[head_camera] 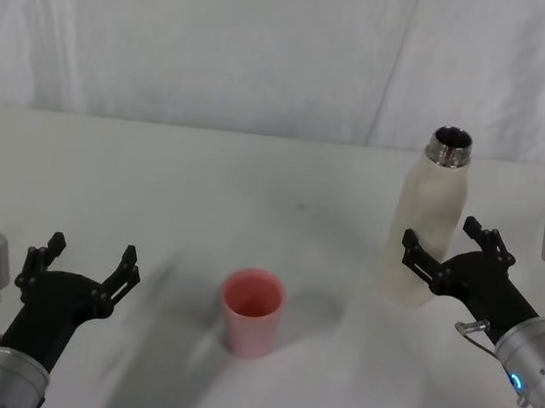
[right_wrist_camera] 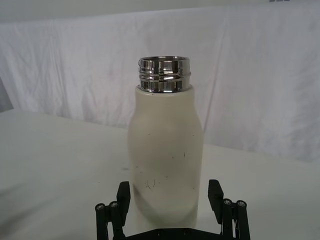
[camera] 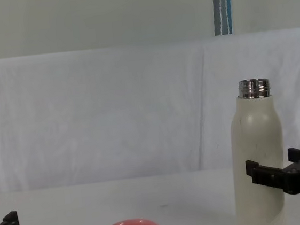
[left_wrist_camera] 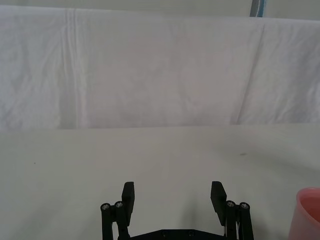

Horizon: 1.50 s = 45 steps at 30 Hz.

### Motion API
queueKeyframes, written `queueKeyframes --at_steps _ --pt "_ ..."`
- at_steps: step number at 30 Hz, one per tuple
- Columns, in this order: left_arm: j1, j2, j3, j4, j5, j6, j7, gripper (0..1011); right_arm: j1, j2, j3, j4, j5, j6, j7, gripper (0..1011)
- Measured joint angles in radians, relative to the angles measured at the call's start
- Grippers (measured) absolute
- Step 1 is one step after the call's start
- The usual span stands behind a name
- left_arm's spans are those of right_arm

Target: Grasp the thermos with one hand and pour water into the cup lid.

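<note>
Head view had the right gripper spread wide, jaws just short of the thermos's lower body, not clamped yet. Right wrist view showed the same: right gripper w/ the thermos just ahead of the jaws, a gap still visible on each side. The bottle stood upright, long axis vertical, steel neck open at the top, on the table's right half. So the grasp looked like a straight side pinch; moving in around the thermos and closing seemed all that was left. Cup lid sat near the table's middle, well apart from the thermos, toward the robot's left, mouth up. Left gripper hung idle w/ fingers apart, near the left edge, beside the cup lid but not touching.
</note>
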Motion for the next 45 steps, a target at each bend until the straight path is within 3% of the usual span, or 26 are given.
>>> queueKeyframes --at_steps 13,29,38,45 --pt "0.000 0.000 0.000 0.000 0.000 0.000 0.000 1001 -0.071 0.015 0.019 -0.087 -0.017 0.001 -0.031 1003" --pt "0.000 0.000 0.000 0.000 0.000 0.000 0.000 1001 -0.132 -0.002 0.020 -0.124 -0.091 -0.027 -0.070 1003" --pt "0.000 0.000 0.000 0.000 0.000 0.000 0.000 1001 -0.165 -0.006 0.013 -0.133 -0.096 -0.064 -0.042 1003" --pt "0.000 0.000 0.000 0.000 0.000 0.000 0.000 1001 -0.177 0.008 0.009 -0.127 -0.061 -0.090 0.015 1003"
